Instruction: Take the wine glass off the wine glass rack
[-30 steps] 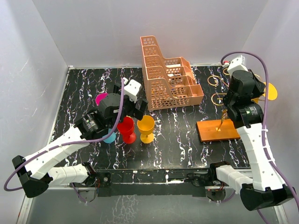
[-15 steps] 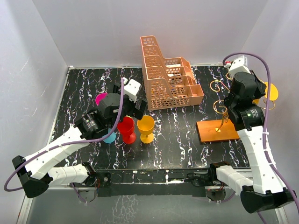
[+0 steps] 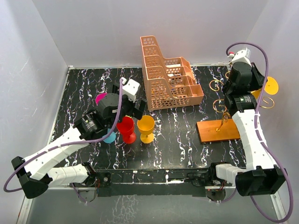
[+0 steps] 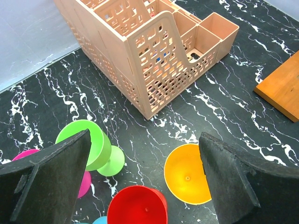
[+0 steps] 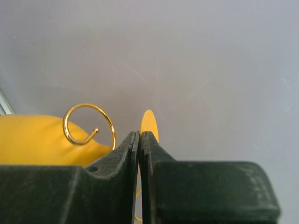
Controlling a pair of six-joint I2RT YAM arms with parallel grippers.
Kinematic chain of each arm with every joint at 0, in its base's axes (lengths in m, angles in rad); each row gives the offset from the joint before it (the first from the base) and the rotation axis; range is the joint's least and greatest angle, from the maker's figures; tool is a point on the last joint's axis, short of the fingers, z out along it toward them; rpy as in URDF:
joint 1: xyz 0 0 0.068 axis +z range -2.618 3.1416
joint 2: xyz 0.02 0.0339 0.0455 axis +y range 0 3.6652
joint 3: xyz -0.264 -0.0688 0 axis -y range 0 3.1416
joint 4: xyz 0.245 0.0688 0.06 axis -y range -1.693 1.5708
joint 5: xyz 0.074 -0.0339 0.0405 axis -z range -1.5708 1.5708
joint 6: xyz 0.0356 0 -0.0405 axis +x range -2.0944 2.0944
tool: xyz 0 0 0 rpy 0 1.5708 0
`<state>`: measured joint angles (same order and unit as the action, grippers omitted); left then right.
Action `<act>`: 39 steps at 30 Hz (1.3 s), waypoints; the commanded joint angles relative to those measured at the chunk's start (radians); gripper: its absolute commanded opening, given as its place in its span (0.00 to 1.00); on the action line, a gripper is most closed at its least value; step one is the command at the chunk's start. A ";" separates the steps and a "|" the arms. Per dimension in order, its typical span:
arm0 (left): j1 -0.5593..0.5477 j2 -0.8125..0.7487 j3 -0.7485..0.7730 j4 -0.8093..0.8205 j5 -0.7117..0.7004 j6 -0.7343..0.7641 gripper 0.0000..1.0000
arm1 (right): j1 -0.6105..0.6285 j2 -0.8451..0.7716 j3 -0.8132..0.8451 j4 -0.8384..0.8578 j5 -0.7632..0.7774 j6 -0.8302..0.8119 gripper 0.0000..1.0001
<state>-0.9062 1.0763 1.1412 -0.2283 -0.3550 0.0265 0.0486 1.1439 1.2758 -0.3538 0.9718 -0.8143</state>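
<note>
Since a second ago, my right arm (image 3: 243, 100) has moved back toward the wall, carrying the yellow wine glass (image 3: 271, 86) with it. My right jaws are pressed together, apparently on the glass's thin foot disc, which my wrist view shows edge-on. Its bowl lies just beside a gold hook (image 5: 88, 122) of the wine glass rack (image 3: 219, 131); whether the stem has cleared that hook I cannot tell. My left jaws stand wide apart and hold nothing, hovering over the coloured goblets (image 4: 187, 179) on the bench (image 3: 177, 140), probably to keep clear.
</note>
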 commanded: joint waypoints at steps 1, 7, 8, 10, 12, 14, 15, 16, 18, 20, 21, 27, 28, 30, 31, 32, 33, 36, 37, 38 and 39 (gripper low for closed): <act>0.004 -0.033 -0.019 0.043 0.013 0.002 0.97 | -0.039 0.032 0.000 0.185 0.018 -0.015 0.08; 0.003 -0.045 -0.029 0.055 0.024 -0.002 0.97 | -0.093 0.096 0.036 0.202 0.005 0.005 0.08; 0.004 -0.046 -0.030 0.058 0.023 -0.001 0.97 | -0.103 0.104 0.036 0.203 0.001 0.014 0.08; 0.004 -0.051 -0.032 0.059 0.022 -0.002 0.97 | -0.122 0.123 0.048 0.203 -0.006 0.034 0.08; 0.004 -0.057 -0.034 0.062 0.029 -0.005 0.97 | -0.135 0.141 0.074 0.213 -0.009 0.039 0.08; 0.004 -0.061 -0.034 0.063 0.030 -0.004 0.97 | -0.138 0.165 0.114 0.215 -0.019 0.042 0.08; 0.004 -0.064 -0.034 0.063 0.028 -0.004 0.97 | -0.138 0.171 0.135 0.217 -0.041 0.043 0.08; 0.004 -0.066 -0.036 0.063 0.026 -0.004 0.97 | -0.138 0.180 0.160 0.217 -0.050 0.044 0.08; 0.006 -0.068 -0.034 0.063 0.024 -0.002 0.97 | -0.138 0.206 0.219 0.232 -0.044 0.038 0.08; 0.014 -0.068 -0.034 0.063 0.029 -0.006 0.97 | -0.136 0.226 0.251 0.257 -0.047 0.027 0.08; 0.018 -0.069 -0.034 0.064 0.034 -0.008 0.97 | -0.134 0.238 0.268 0.262 -0.044 0.031 0.08; 0.054 -0.058 -0.038 0.067 0.043 -0.016 0.97 | -0.099 0.302 0.404 0.247 -0.073 0.150 0.08; 0.061 -0.056 -0.040 0.068 0.044 -0.019 0.97 | -0.090 0.313 0.435 0.236 -0.077 0.174 0.08; 0.076 -0.046 -0.041 0.070 0.051 -0.021 0.97 | -0.066 0.331 0.513 0.173 -0.124 0.254 0.08; 0.083 -0.041 -0.041 0.070 0.057 -0.023 0.97 | -0.057 0.340 0.554 0.131 -0.146 0.308 0.08; 0.092 -0.033 -0.040 0.069 0.062 -0.026 0.97 | -0.055 0.347 0.598 0.085 -0.180 0.377 0.08; 0.098 -0.029 -0.039 0.067 0.066 -0.028 0.97 | -0.035 0.348 0.637 0.032 -0.239 0.447 0.08; 0.120 -0.016 -0.035 0.062 0.083 -0.033 0.97 | -0.025 0.311 0.657 -0.036 -0.476 0.667 0.08; 0.127 -0.015 -0.032 0.061 0.088 -0.035 0.97 | -0.026 0.280 0.619 -0.011 -0.559 0.733 0.08; 0.134 -0.014 -0.032 0.060 0.091 -0.036 0.97 | -0.026 0.248 0.563 0.032 -0.631 0.791 0.08; 0.139 -0.017 -0.029 0.056 0.091 -0.036 0.97 | -0.025 0.207 0.504 0.080 -0.699 0.858 0.08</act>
<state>-0.7906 1.0664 1.1103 -0.1822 -0.2890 0.0002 0.0235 1.4750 1.8732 -0.3397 0.5995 -0.2901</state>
